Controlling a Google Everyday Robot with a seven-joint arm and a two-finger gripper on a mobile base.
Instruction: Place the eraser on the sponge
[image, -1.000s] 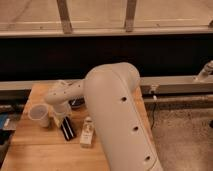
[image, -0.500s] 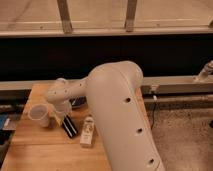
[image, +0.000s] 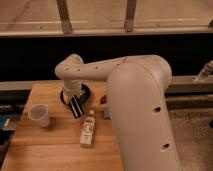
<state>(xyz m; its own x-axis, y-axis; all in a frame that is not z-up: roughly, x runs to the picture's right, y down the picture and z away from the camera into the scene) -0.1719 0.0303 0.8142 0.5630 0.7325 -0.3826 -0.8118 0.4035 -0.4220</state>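
My arm reaches in from the right, and my gripper hangs over the back left part of the wooden table. It is shut on the eraser, a flat black block with a pale stripe that tilts down below the fingers, lifted off the table. A small blue-grey bit of the sponge peeks out at the edge of my arm, to the right of the eraser and apart from it. The arm hides most of the sponge.
A white bottle lies on the table in front of the eraser. A pale cup stands to the left. A red item shows beside my arm, just behind the sponge. A dark wall with a ledge runs behind the table.
The eraser has gone up and a little to the right with my gripper, away from its spot next to the cup and bottle. Bottle and cup have stayed put.
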